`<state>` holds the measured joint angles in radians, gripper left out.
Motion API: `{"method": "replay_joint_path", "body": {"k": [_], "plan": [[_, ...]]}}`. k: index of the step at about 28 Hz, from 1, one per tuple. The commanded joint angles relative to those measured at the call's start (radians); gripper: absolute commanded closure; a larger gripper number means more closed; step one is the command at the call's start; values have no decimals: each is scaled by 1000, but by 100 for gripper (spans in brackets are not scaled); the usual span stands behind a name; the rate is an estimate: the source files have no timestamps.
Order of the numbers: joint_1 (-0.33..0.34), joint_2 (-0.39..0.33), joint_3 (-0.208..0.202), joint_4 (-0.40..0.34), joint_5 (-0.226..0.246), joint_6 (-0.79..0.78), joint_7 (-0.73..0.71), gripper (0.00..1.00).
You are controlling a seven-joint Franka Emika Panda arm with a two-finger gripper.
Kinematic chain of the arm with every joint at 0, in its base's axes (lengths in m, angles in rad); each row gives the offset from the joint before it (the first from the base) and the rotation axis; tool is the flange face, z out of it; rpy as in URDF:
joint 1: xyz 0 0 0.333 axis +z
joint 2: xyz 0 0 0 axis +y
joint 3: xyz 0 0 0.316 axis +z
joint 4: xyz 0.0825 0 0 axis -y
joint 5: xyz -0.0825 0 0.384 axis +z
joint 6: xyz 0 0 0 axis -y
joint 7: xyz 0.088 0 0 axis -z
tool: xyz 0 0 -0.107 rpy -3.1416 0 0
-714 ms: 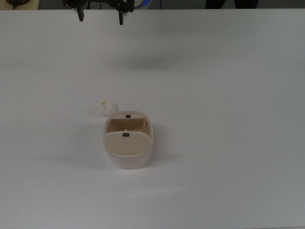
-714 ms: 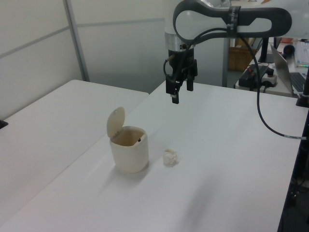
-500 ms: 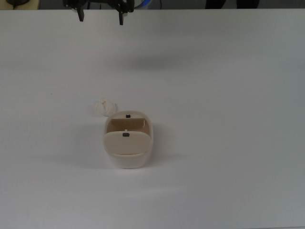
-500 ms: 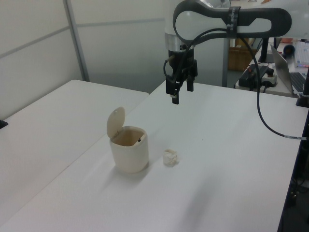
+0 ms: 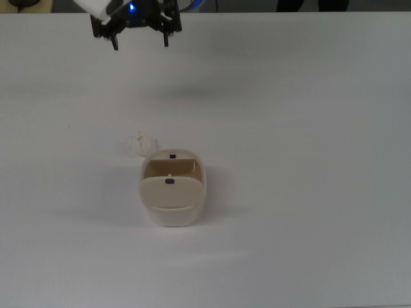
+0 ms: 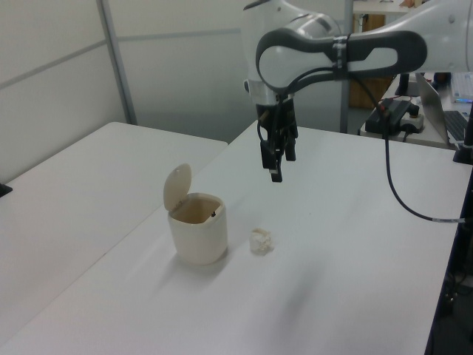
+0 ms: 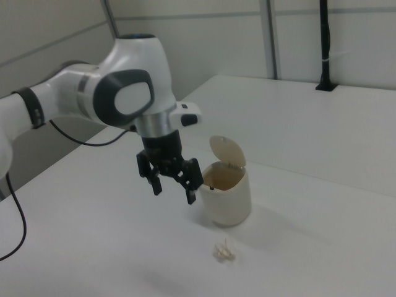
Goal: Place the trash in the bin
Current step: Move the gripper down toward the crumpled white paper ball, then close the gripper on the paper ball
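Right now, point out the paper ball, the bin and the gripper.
paper ball (image 5: 141,144), top view, middle of the crumpled lump.
bin (image 6: 198,238), left view, front wall of the tub.
gripper (image 7: 174,187), right view, midway between the open fingertips.

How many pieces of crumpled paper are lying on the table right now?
1. The paper ball lies on the white table, just beside the open bin and outside it. The gripper holds nothing. The bin's inside is only partly visible, so more could be hidden there.
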<state>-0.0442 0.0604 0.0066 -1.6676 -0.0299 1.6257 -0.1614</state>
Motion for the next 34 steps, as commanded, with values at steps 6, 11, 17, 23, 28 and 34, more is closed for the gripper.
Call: {"method": "replay_joint_path", "body": {"k": [6, 11, 17, 23, 28, 34], "plan": [[-37, 44, 1, -141, -13, 232, -60, 0], [-39, 127, 1, -141, -28, 295, -75, 0], [-39, 206, 1, -138, -56, 376, -81, 0], [-39, 269, 1, -138, -91, 439, -76, 0], [-37, 322, 1, -138, -120, 516, -75, 0], [-34, 351, 3, -138, -119, 574, -76, 10]]}}
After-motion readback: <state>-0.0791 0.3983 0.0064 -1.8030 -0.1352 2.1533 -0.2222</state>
